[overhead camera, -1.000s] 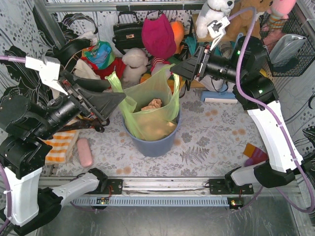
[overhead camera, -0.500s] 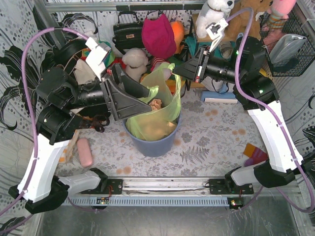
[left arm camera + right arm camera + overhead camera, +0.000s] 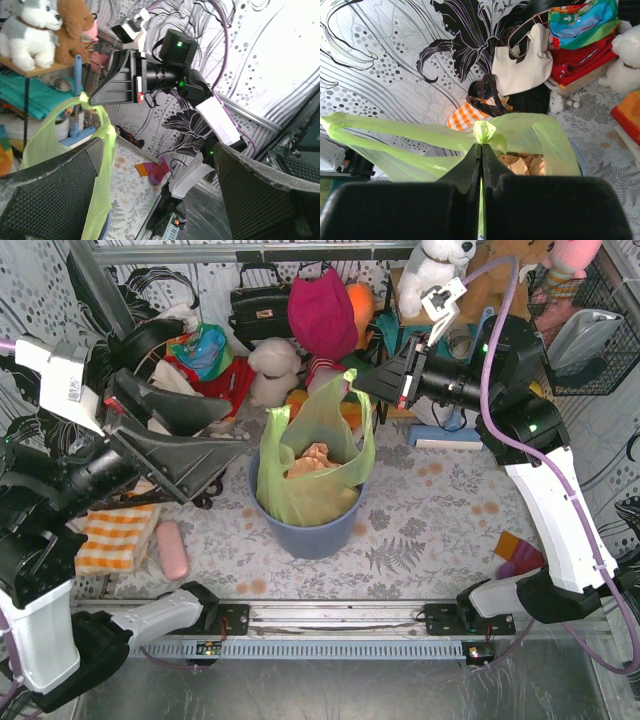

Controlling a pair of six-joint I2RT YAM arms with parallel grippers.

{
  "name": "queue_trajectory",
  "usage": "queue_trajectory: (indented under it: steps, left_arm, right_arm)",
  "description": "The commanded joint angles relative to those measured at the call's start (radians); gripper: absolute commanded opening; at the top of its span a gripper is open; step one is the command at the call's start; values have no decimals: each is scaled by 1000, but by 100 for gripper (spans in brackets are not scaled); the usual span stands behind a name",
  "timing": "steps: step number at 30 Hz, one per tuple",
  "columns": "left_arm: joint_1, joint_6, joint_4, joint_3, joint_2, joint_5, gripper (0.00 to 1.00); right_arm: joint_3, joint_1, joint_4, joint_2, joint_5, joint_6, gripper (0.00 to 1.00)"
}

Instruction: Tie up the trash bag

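Far left: an orange-striped cloth [image 3: 118, 540] and a pink oblong item [image 3: 173, 550] lie on the floral table cover [image 3: 430, 510].

Above them I find the left gripper [image 3: 238, 428] with its fingers [image 3: 50, 195] spread wide and nothing between them. Its tips sit just beside the bag's left wall, and I cannot tell whether they touch.

Centre: the trash bag [image 3: 315, 465] stands inside the blue-grey bin [image 3: 312, 532], with its lime-green walls rising well above the rim. Crumpled tan paper [image 3: 315, 453] shows at the mouth. The left handle loop [image 3: 278, 425] stands up loose.

Right: the right gripper [image 3: 358, 383] reaches in from the right, above the bag, jaws pressed together and pinching the bag's right handle at its top. The right wrist view confirms this: thin green plastic is clamped between the closed fingers and bunches into a small knob just past the tips.

Behind the bin, plush toys [image 3: 275, 370] and bags crowd the back wall.
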Motion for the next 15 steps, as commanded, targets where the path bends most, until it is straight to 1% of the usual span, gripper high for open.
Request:
queue_trajectory:
  steps: [1, 3, 5, 7, 9, 10, 11, 13, 15]
  left_arm:
    - [-2, 26, -8, -67, -23, -158, 100]
    - [-2, 12, -7, -86, -28, -151, 100]
    - [-2, -34, 80, -156, -52, -55, 100]
    - [-2, -127, 238, -235, -70, 92, 100]
    - [-2, -279, 450, -324, -62, 283, 100]
    - [-2, -371, 551, -368, -52, 359, 100]
    - [-2, -438, 632, -404, -43, 398, 99]
    - [-2, -500, 682, -440, -39, 430, 99]
    - [-2, -508, 657, -435, -30, 451, 99]
  right_arm:
    - [0, 4, 35, -30, 8, -13, 0]
    - [-4, 5, 34, -34, 10, -15, 0]
    - [-13, 4, 40, -43, 23, -15, 0]
    - [-29, 5, 52, -56, 42, -17, 0]
    - [-44, 4, 64, -62, 54, -16, 0]
    - [-47, 4, 70, -63, 54, -14, 0]
    - [-48, 4, 74, -61, 50, -12, 0]
    - [-49, 4, 84, -57, 43, -6, 0]
    - [-50, 5, 90, -57, 42, -3, 0]
